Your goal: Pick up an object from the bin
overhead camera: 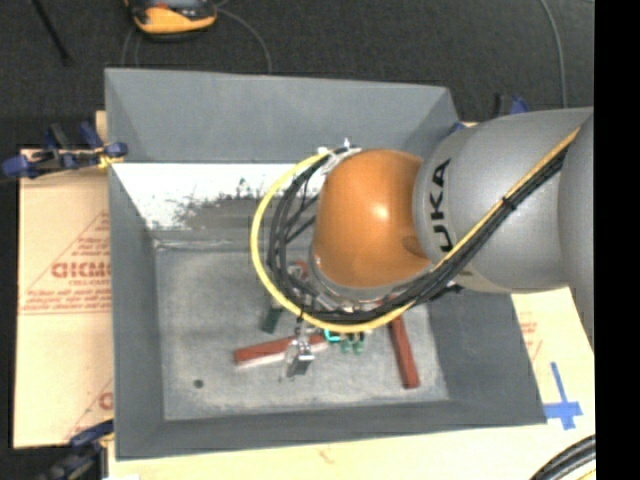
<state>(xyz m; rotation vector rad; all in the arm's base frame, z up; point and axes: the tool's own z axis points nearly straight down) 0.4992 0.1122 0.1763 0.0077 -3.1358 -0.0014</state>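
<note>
Up front, the grey metal bin (130, 348) is showing a speckled, scuffed floor. A flat reddish-brown stick (260, 353) is lying front and centre, and the gripper (298, 356) is sitting right at its right end; open or closed, I can't tell. Another reddish-brown bar (404, 353) is lying further right. Behind the bin, an orange handheld device (170, 6) is resting on dark carpet (330, 28).

I see my end effector (298, 358) low in the bin (180, 388), over a reddish-brown bar's (258, 354) end; a second bar (405, 360) lies nearby.
</note>
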